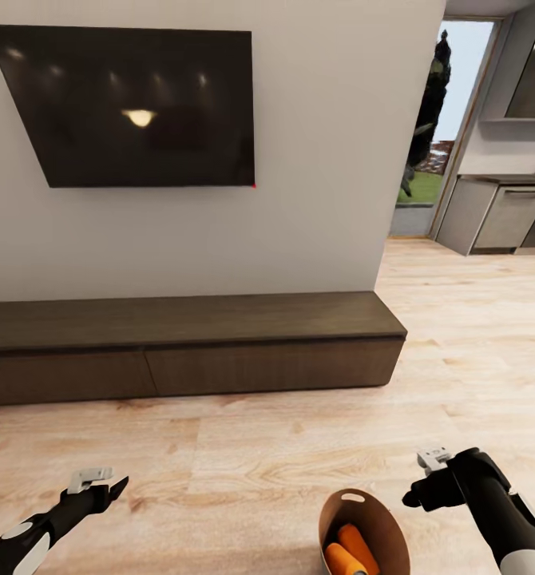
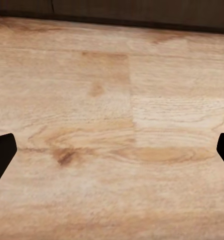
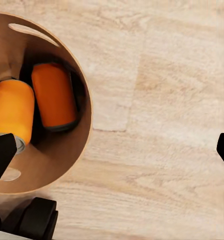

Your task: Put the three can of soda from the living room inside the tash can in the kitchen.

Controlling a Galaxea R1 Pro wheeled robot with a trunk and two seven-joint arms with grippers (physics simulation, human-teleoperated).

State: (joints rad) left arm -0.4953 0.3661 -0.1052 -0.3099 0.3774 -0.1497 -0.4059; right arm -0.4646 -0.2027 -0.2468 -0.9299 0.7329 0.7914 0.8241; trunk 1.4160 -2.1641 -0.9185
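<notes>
Claws left (image 2: 112, 150) and right (image 3: 112, 150) gape wide, empty, above wood floor (image 2: 112, 90).

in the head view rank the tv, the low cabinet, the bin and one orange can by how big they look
Largest to smallest as they appear:
1. TV and low cabinet, too close in apparent size to rank
2. bin, cut off by the frame edge and nearer the camera
3. orange can inside it

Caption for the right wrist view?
Two orange soda cans lying inside the bin on wood floor, open right claw above.
</notes>
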